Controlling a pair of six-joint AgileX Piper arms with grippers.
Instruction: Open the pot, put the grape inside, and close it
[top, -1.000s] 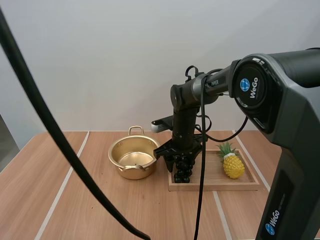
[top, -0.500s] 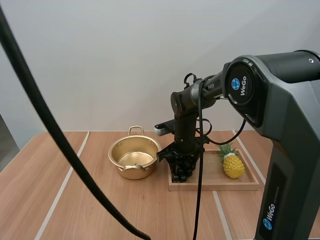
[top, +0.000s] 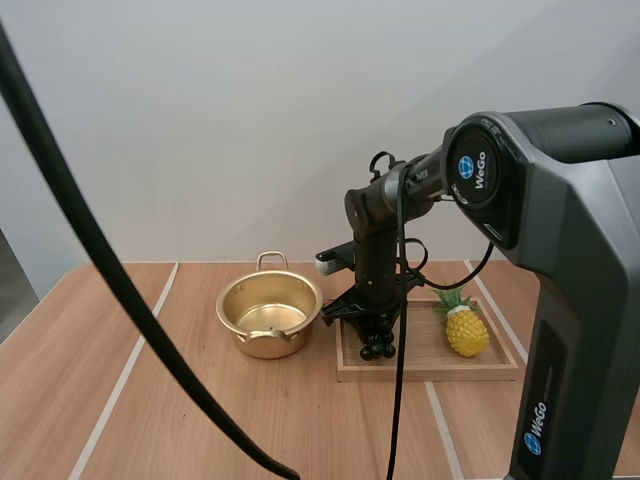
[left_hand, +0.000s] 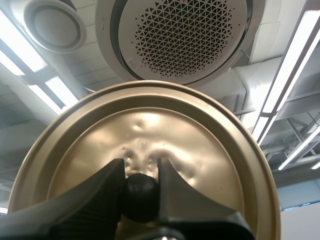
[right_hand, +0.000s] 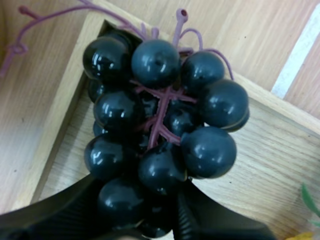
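Okay, right gripper (right_hand: 145, 210) pinches the grapes (right_hand: 160, 120) by a few berries over the wooden tray (top: 430, 371) corner, beside the open pot (top: 268, 316); left gripper (left_hand: 140, 169) clamped on the lid (left_hand: 170, 132) knob (left_hand: 140, 197); berries could slip out mid-transfer.

"WeGo" stands in white beside a round blue emblem on the right arm's dark joint housing (top: 535, 140), near right. The same word and emblem run up the arm's upright column (top: 575, 370) below. White lettering on the farther link (top: 425, 176) is too small to read.
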